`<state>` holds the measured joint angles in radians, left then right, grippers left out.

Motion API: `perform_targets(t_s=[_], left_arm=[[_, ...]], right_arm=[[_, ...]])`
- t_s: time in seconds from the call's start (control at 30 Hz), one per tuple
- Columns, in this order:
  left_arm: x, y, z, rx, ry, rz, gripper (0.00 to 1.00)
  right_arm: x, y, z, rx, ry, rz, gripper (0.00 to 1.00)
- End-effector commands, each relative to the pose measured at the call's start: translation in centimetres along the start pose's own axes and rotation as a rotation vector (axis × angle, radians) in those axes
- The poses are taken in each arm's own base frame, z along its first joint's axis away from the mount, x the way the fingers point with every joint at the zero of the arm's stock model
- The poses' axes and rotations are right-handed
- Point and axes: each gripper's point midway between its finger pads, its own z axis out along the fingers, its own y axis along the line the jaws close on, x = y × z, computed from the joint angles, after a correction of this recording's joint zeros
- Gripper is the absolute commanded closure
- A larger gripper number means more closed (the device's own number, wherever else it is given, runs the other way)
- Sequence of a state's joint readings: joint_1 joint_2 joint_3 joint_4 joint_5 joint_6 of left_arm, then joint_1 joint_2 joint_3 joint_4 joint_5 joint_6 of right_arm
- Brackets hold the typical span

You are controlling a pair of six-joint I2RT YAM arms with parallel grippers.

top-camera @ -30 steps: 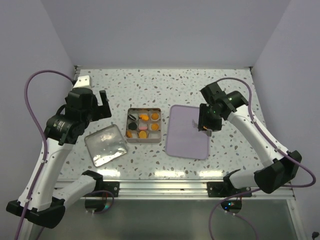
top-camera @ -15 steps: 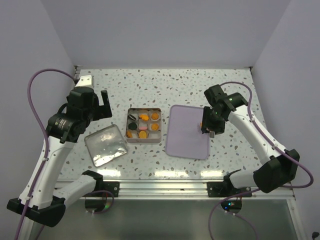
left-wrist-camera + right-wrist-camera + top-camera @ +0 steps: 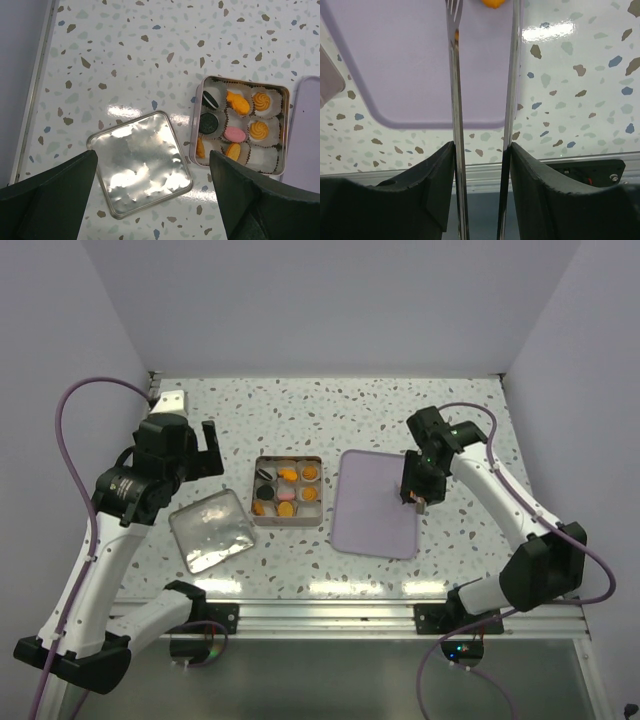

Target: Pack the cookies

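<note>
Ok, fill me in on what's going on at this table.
The right end effector grips metal tongs, whose tips straddle a small round orange cookie near the edge of the lilac rectangular mat. The square metal tin beside the mat holds eight cookies in white paper cups; one corner cup looks empty. Its silver lid lies off on the speckled table, and the left end effector hangs open near it, holding nothing.

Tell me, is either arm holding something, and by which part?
The right gripper holds metal tongs, its fingers squeezing the two blades from outside, well back from the tips near an orange cookie. The left gripper is open and empty.
</note>
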<state>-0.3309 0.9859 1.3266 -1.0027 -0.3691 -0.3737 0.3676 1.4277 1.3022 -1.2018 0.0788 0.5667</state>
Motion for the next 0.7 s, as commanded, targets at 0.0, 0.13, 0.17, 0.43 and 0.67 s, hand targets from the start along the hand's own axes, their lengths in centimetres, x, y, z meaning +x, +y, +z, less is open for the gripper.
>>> perform_targets(t_s=[0.0, 0.13, 0.17, 0.43, 0.67], left_arm=[[-0.9, -0.2, 0.1, 0.003, -0.044, 0.014, 0.0], [-1.0, -0.2, 0.2, -0.002, -0.046, 0.021, 0.0], [-1.1, -0.1, 0.1, -0.005, -0.049, 0.024, 0.0], [-1.4, -0.4, 0.0, -0.012, -0.062, 0.056, 0.0], [-1.4, -0.7, -0.1, -0.007, -0.065, 0.071, 0.0]], right_arm=[[-0.8, 0.8, 0.4, -0.032, -0.009, -0.009, 0.51], [-1.0, 0.8, 0.7, -0.029, -0.004, -0.005, 0.52], [-1.1, 1.0, 0.6, -0.033, -0.004, -0.006, 0.52], [-0.2, 1.0, 0.5, -0.051, 0.021, -0.004, 0.57], [1.9, 0.1, 1.1, -0.05, 0.057, 0.008, 0.6]])
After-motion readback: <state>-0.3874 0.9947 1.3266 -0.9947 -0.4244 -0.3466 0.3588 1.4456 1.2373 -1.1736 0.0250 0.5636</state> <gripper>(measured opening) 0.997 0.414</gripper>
